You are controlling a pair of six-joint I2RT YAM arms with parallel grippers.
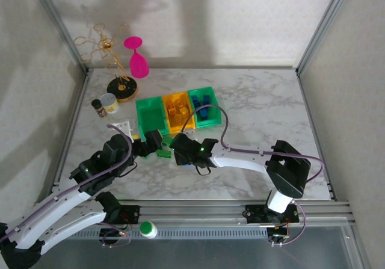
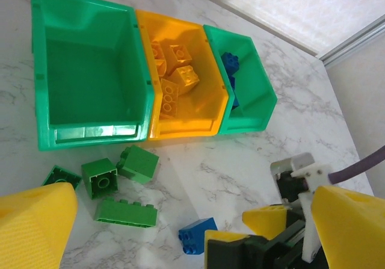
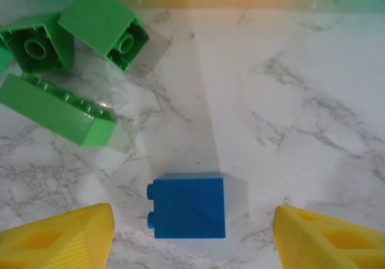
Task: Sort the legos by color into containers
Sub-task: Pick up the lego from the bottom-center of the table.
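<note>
A white table [image 1: 258, 106] with grey marble veining stands inside plain pale panels: a back wall [image 1: 240, 16], a left wall [image 1: 30, 70] and a right wall [image 1: 355, 100]. Slim metal posts [image 1: 323, 25] rise at the back corners. A metal rail [image 1: 210, 207] runs along the near edge. The light is soft (broad, blurred shadows lie across the back wall).
</note>
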